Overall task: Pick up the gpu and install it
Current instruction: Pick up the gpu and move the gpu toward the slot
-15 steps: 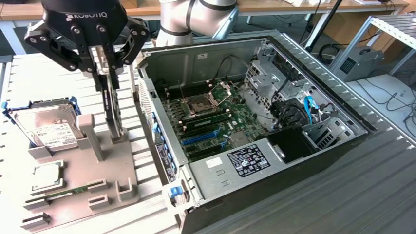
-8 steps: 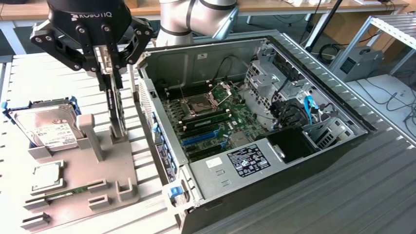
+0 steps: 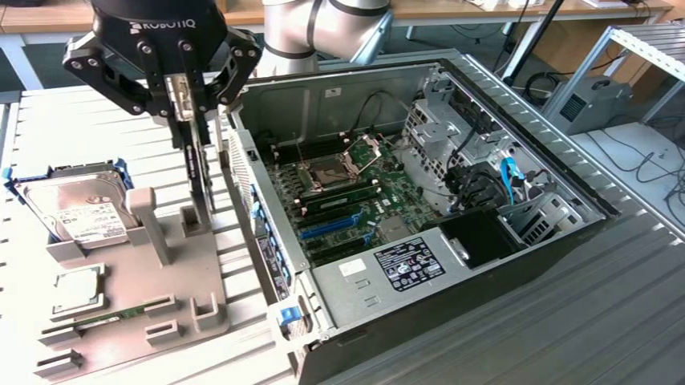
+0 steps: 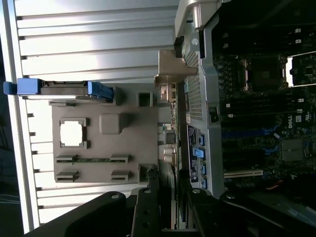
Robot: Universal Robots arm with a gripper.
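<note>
The hand point(image 3: 188, 111) points straight down (over the gray fixture point(image 3: 139, 277)), clamped on the upright gpu point(image 3: 199, 176).

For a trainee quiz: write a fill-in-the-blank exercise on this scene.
1. The gripper is closed on the upright ___.
2. The hard drive sits in a ___ carrier.
3. The motherboard lies inside the open computer ___.
Missing words: gpu; blue; case.

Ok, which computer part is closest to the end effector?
The gpu, the thin card standing on edge, gripped by the end effector. The hard drive and memory stick sit farther away.
</note>
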